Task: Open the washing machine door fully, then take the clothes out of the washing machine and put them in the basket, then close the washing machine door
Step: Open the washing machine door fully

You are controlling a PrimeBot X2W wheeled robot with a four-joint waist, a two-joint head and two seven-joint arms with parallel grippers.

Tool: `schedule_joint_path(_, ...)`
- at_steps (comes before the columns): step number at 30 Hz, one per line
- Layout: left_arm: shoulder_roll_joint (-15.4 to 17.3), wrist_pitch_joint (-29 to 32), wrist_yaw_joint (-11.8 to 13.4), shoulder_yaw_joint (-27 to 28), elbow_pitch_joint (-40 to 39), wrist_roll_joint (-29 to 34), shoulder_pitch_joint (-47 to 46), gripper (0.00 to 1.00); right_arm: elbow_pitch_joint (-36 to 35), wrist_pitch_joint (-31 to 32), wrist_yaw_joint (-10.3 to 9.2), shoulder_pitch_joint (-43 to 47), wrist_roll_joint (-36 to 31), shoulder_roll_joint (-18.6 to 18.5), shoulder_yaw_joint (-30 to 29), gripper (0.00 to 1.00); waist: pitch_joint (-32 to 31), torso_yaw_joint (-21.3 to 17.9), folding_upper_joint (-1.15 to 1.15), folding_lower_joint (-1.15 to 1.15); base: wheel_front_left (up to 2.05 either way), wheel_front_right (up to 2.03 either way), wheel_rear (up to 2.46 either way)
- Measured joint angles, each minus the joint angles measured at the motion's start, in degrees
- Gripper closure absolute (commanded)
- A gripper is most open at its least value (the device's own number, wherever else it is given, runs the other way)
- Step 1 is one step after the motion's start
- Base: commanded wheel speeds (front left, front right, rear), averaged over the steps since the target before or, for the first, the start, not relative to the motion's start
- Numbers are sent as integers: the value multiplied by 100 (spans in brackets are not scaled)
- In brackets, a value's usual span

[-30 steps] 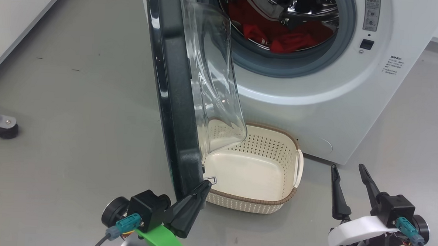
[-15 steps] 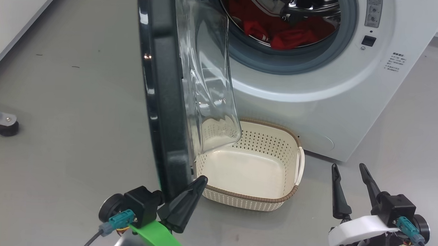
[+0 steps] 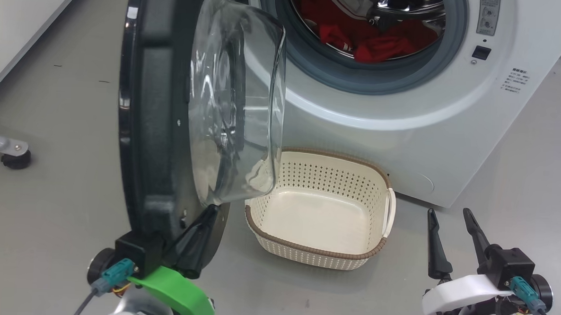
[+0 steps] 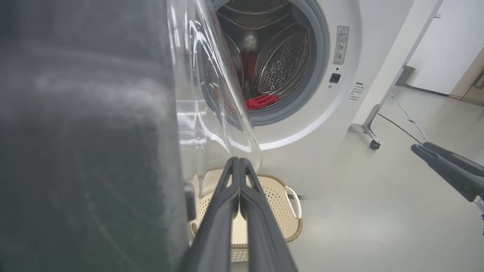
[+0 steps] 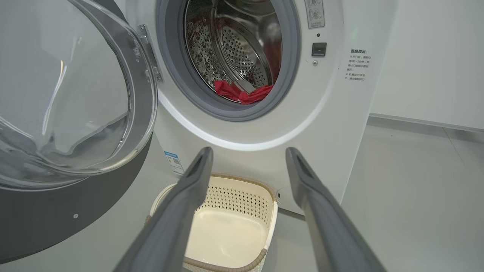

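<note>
The washing machine door (image 3: 154, 123) stands swung out from the washing machine (image 3: 405, 111), ring upright; we judge it not yet fully open. The left gripper (image 3: 209, 211), closed on nothing, lies against its lower inner face and is the nearer. The right gripper (image 3: 449, 212) hangs open, to the right of the basket (image 3: 314, 253).

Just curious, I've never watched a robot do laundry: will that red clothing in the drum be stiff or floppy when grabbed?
Probably floppy: the clothes lie crumpled in folds inside the washing machine. Likely light, since the fabric looks thin. A grabbed piece may hang and drag over the grey rim.
</note>
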Motion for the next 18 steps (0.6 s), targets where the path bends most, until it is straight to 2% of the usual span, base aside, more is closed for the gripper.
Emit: schedule_joint_path(18,108,-648,270,991,470,3,83,100,1,0,1,-17,-2,0,-35,0,21,42,0,0,0,0,0)
